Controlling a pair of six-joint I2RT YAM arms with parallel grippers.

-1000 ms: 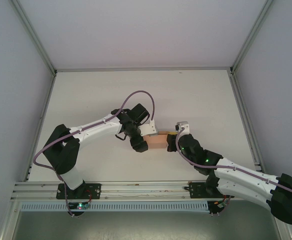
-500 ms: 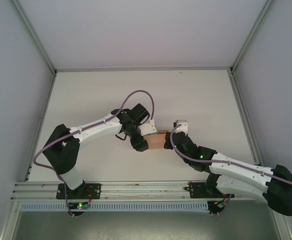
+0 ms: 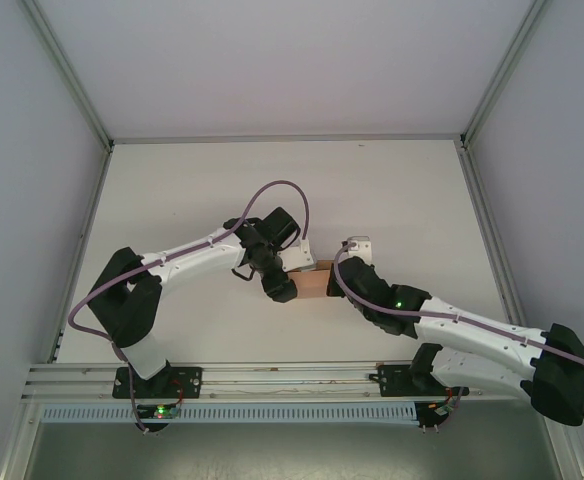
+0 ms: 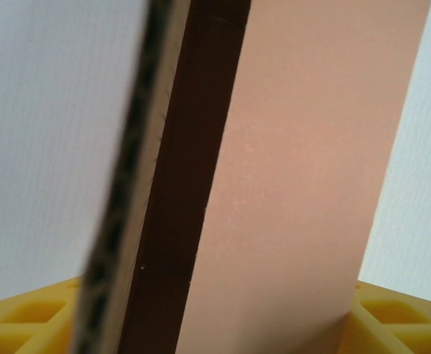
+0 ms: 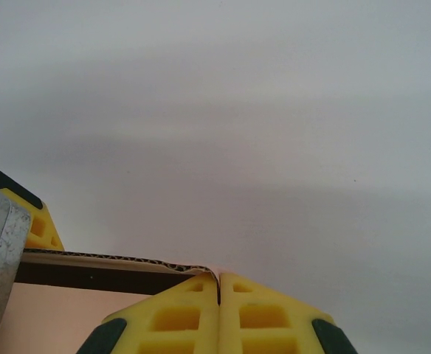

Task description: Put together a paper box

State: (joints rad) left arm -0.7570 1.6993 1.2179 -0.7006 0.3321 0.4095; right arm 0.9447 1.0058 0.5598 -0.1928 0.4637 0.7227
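paper box (image 3: 314, 285) between left claw (image 3: 296, 277), right claw (image 3: 335, 276)

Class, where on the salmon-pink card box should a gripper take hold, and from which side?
Take the salmon-pink card box across its folded body, from its left end, where the left gripper straddles it. Its sides there look flat; the loose flap would likely bend.

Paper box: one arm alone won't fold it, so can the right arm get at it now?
Likely yes: the right gripper is at the paper box, shut on its card edge, opposite the left gripper; nothing stands between.
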